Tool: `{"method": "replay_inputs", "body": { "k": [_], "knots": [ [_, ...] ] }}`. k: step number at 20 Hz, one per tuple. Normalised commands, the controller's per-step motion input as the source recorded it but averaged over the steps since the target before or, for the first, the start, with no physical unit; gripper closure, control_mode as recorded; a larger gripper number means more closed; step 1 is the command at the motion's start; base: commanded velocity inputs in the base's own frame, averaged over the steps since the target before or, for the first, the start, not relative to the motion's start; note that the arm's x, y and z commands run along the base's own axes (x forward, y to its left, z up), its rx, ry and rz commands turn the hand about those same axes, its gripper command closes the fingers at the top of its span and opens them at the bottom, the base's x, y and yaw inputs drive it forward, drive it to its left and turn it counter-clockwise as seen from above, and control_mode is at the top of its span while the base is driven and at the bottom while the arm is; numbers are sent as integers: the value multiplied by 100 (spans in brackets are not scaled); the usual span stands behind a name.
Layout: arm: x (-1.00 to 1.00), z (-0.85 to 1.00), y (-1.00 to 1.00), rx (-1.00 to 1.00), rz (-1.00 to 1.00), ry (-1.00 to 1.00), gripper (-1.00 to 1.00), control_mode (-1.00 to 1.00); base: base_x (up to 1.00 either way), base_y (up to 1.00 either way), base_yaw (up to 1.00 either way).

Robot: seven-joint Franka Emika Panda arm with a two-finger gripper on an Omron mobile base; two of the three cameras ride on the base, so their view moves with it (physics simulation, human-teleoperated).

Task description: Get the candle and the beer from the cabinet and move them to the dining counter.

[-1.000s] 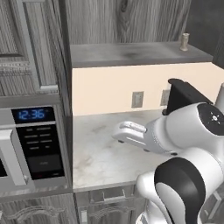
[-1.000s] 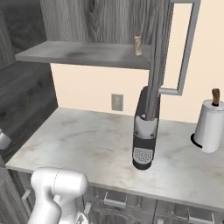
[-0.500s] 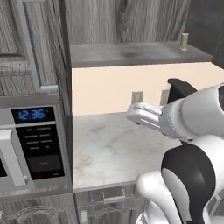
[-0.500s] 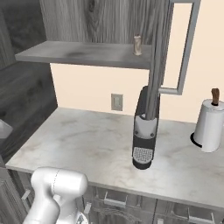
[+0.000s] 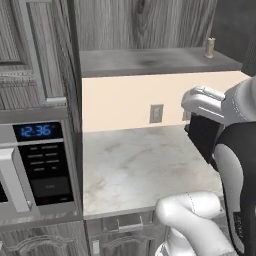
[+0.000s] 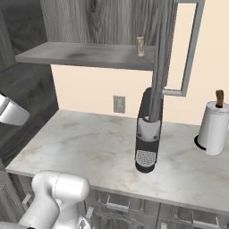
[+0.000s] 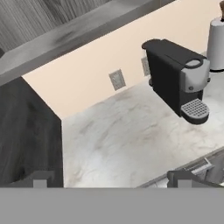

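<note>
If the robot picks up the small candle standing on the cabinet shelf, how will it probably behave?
The candle is a short upright cylinder, so it is probably stiff and light. Its round side means it may roll if knocked over. It stands near the edge of the shelf, so a push could drop it onto the counter.

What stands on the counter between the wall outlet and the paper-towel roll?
In the right base view, a black coffee machine stands between the outlet and the paper-towel roll.

In the left base view the white arm's hand (image 5: 202, 100) has swung from low over the pale marble counter (image 5: 140, 165) up and to the right, in front of the black coffee machine (image 5: 202, 137).
</note>
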Motion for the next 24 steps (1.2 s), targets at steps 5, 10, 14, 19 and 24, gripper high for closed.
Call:
{"method": "replay_inputs", "body": {
  "k": [5, 10, 14, 19, 24],
  "knots": [
    [-4, 9, -53, -4, -4, -12, -100, -100, 0, 0, 0],
    [0, 18, -42, -5, -7, -16, -100, -100, 0, 0, 0],
    [0, 30, -47, -4, -9, -11, -100, -100, 0, 0, 0],
    [4, 23, -36, -2, -13, -3, -100, -100, 0, 0, 0],
    [29, 11, 7, -6, -25, 0, -100, -100, 0, 0, 0]
  ]
}}
